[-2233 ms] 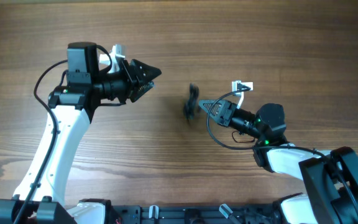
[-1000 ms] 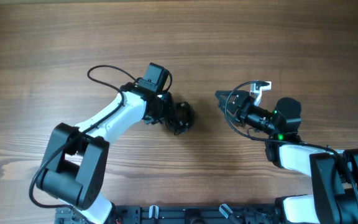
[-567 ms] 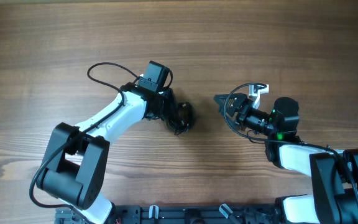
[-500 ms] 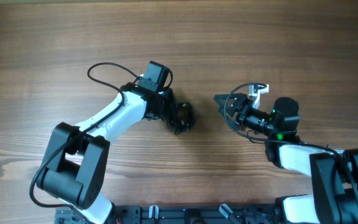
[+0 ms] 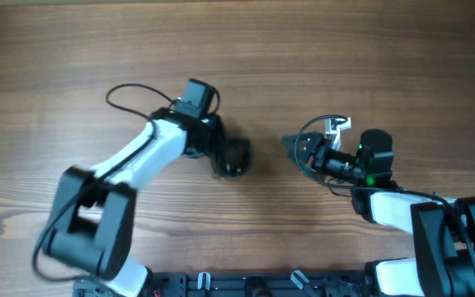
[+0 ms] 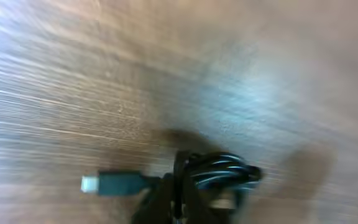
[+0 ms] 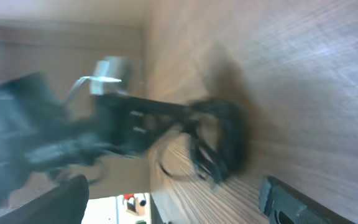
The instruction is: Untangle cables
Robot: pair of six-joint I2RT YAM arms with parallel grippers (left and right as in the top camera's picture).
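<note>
Cables lie as one small, tight black bundle directly at the tip of the left gripper, which reads as closed on the coil. Motion blur in the left wrist view prevents confirming how firmly it grips. A plug with a pale, silvery end projects sideways from the bundle and hangs above the table. Judgement: the left arm is anchoring the knot so that the other arm can draw a free end out of it. Across a clear gap, the right gripper points at the bundle without touching it. Its fingers show at opposite lower corners of the right wrist view, so the jaws stand well apart and carry nothing. This suits a lined-up approach rather than a grasp. The overhead view alone establishes the separation between the two grippers and the bare wood beyond them. The left wrist view alone shows the exposed plug. The right wrist view alone shows the loops of the coil side-on, with the left gripper reaching into them from behind. No view shows how the two cords cross inside the knot.
</note>
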